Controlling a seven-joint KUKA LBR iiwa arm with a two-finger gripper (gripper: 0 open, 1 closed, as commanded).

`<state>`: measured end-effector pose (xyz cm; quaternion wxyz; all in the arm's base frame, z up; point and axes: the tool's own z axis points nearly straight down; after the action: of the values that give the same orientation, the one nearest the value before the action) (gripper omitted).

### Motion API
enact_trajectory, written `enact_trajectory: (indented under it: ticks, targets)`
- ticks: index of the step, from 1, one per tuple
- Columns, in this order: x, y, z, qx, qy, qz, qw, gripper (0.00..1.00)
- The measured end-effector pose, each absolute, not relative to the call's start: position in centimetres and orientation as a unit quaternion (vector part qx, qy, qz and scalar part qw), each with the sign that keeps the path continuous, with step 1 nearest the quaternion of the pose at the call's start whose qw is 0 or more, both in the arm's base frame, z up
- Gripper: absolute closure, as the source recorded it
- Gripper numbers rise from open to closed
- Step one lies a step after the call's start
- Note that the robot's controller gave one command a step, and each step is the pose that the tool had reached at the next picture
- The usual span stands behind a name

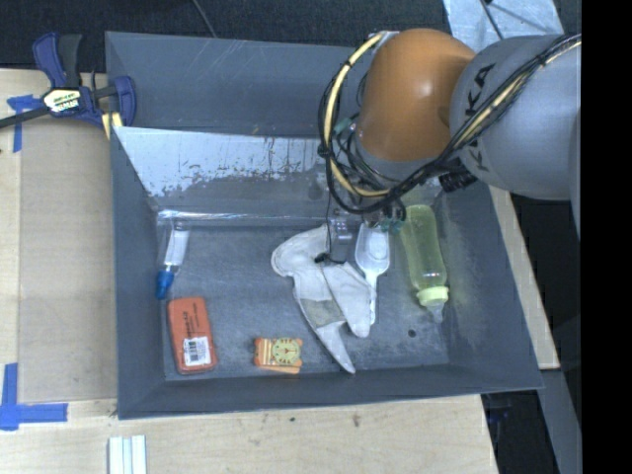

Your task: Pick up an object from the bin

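While the pincer (pixel 342 242), aperture indeterminable, hangs over one white cloth (pixel 336 299) at frame centre, one green bottle (pixel 424 247) lies right.

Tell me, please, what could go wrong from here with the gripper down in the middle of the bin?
The gripper sits at the top edge of the crumpled white cloth; limp fabric could slip free or trail. The white plastic spoon-shaped piece right beside it might get dragged along or knocked into the pale green translucent bottle.
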<state>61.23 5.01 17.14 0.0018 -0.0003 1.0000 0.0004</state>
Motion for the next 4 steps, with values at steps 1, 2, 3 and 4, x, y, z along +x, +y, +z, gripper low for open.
enact_trajectory:
  ticks: [1,2,3,4]
  targets:
    - [61.6,3.1,14.3,0.026,1.000,0.001,0.004,0.00]
    - [60.4,0.0,10.7,0.023,1.000,0.000,0.002,0.00]
    - [60.2,-0.8,9.8,0.027,1.000,-0.001,0.000,0.00]
    - [61.0,2.3,7.5,-0.129,0.992,-0.002,0.004,1.00]
